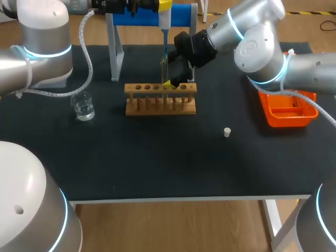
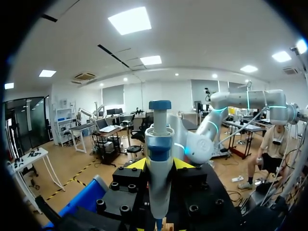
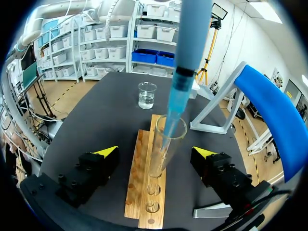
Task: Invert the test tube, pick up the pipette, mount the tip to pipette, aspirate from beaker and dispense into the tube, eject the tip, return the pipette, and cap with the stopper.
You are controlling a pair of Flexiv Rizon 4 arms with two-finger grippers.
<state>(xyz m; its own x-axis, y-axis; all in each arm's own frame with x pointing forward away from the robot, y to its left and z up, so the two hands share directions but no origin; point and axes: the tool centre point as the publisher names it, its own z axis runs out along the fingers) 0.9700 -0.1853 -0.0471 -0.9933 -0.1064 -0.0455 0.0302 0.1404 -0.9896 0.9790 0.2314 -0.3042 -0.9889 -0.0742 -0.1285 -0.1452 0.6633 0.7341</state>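
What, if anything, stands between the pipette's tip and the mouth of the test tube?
Nothing visible does. The pipette tip, on the pipette held by the left gripper, is right at the mouth of the test tube standing in the wooden rack. The right gripper is open, its fingers flanking the tube without touching it.

Open passage between beaker (image 1: 83, 106) and rack (image 1: 160, 100) (blue stand (image 1: 184, 14) behind)

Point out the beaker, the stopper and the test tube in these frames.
beaker (image 1: 83, 106): head view, middle of its glass wall.
stopper (image 1: 227, 132): head view, middle of its white body.
test tube (image 3: 162, 151): right wrist view, glass wall below the rim, above the rack.
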